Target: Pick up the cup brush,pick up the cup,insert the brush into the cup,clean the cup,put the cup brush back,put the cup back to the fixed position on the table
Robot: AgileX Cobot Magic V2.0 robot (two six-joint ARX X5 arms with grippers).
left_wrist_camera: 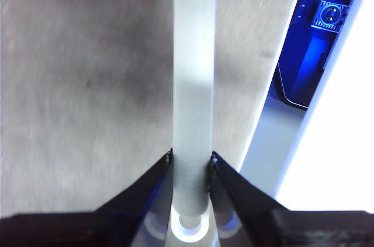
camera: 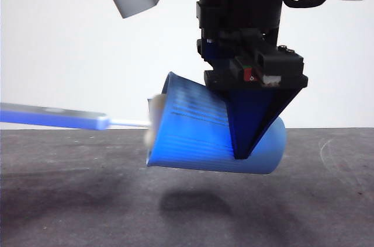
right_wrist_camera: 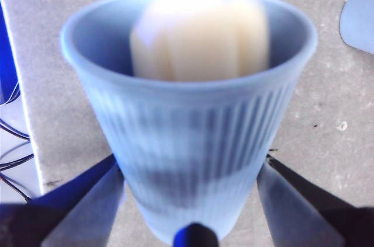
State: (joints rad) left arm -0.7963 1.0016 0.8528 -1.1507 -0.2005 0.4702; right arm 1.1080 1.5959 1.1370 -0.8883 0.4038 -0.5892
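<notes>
My right tool clamps the ribbed blue plastic cup tilted above the table; my left tool clamps the grey-handled cup brush, its cream sponge head at the cup's mouth.

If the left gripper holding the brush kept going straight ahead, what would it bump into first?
Probably the table. The left gripper points down at the table, across the cup brush, whose sponge head sits at the cup's mouth, held tipped sideways by the right gripper. Depth is unclear, so this is a guess.
</notes>
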